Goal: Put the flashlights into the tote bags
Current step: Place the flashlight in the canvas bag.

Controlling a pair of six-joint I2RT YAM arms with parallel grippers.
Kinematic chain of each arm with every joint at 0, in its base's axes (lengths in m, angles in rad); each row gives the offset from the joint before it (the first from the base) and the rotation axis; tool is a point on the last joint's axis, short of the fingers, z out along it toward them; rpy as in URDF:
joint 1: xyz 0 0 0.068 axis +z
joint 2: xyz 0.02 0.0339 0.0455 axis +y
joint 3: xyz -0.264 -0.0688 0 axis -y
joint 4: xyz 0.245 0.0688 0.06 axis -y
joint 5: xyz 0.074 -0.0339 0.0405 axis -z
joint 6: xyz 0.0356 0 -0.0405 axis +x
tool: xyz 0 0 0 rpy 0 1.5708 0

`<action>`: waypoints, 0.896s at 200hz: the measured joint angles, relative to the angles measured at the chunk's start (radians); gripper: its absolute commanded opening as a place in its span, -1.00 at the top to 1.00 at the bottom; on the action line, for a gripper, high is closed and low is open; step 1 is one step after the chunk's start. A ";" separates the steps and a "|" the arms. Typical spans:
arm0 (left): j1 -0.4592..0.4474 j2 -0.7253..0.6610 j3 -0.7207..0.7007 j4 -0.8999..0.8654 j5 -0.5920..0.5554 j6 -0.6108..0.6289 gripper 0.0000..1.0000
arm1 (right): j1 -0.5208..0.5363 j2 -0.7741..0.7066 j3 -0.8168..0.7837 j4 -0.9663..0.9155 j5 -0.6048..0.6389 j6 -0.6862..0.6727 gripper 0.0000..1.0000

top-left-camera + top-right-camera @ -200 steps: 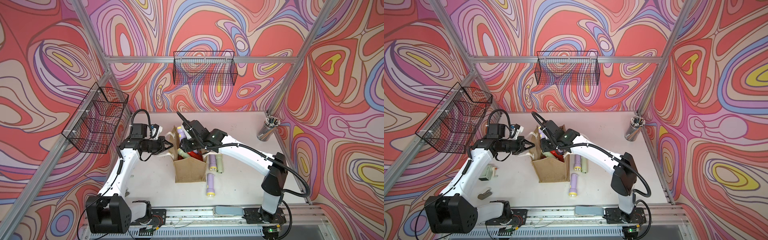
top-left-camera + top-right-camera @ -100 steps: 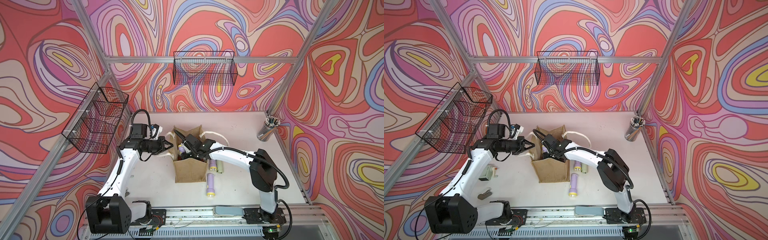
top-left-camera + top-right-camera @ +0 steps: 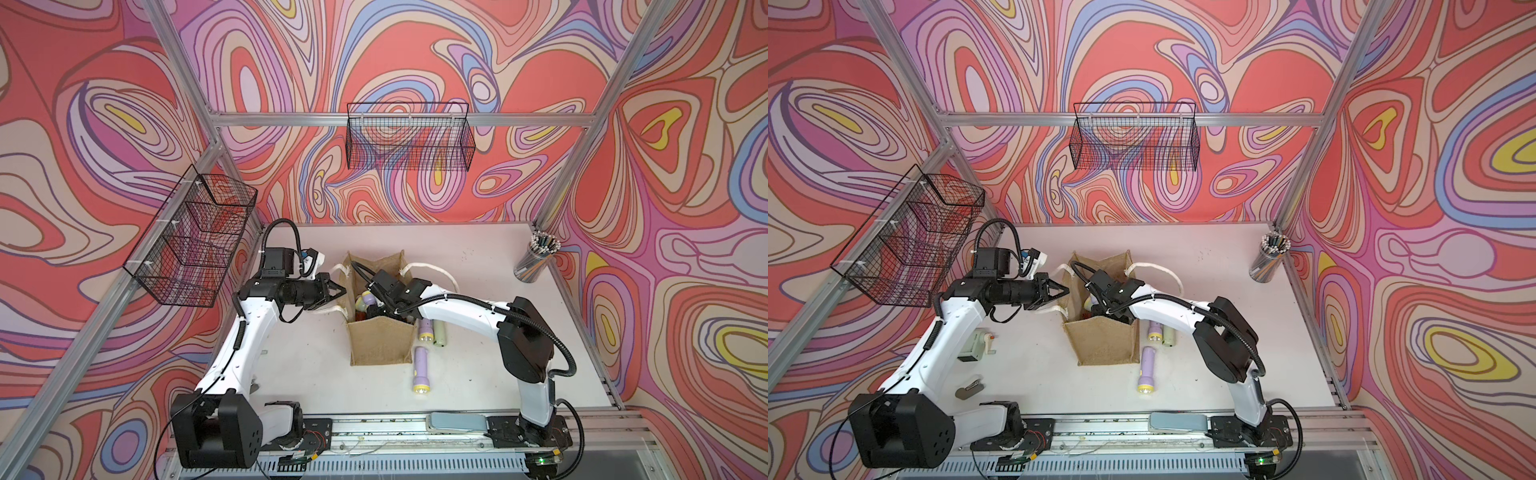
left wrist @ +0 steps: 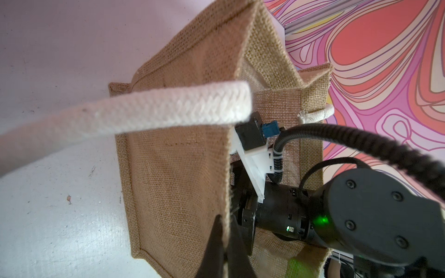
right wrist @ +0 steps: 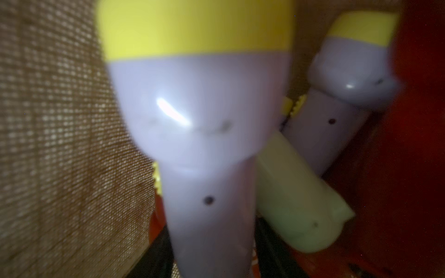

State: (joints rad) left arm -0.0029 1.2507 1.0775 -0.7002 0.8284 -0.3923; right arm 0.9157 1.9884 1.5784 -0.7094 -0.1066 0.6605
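The tan tote bag (image 3: 382,340) (image 3: 1106,343) stands upright mid-table. My left gripper (image 3: 338,291) (image 4: 225,231) is shut on its left rim, burlap pinched between the fingers. My right gripper (image 5: 212,245) reaches down inside the bag, its tips hidden in both top views. A lilac flashlight (image 5: 202,120) with a yellow head stands between its open fingers, a thin gap on one side. Beside it in the bag are another lilac one (image 5: 337,115), a pale green one (image 5: 296,197) and a red one (image 5: 414,144). On the table right of the bag lie two lilac flashlights (image 3: 420,368) (image 3: 424,330) and a pale green one (image 3: 439,334).
A cup of pencils (image 3: 536,259) stands at the back right corner. Black wire baskets hang on the back wall (image 3: 409,137) and the left wall (image 3: 195,241). A small pale device (image 3: 974,347) and a metal clip (image 3: 969,387) lie left of the bag, under my left arm.
My right arm has dropped into the bag with the lilac flashlight, and its jaws have widened around it. The left gripper has kept its hold on the rim.
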 measured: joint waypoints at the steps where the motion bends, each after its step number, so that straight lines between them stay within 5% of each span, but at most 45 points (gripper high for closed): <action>1: 0.000 0.000 0.000 0.000 0.000 0.000 0.94 | 0.000 0.000 0.000 -0.001 0.000 -0.002 -0.29; 95: 0.000 0.000 0.000 0.000 0.000 0.000 0.94 | -0.005 -0.225 0.075 -0.016 0.087 -0.092 -0.45; 179: 0.000 0.000 0.000 0.000 0.000 0.000 0.94 | -0.007 -0.597 -0.015 -0.047 0.407 -0.122 -0.52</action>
State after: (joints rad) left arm -0.0032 1.2503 1.0775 -0.6998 0.8288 -0.3923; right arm 0.9085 1.3914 1.5631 -0.7559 0.3008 0.5381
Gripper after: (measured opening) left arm 0.055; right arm 0.751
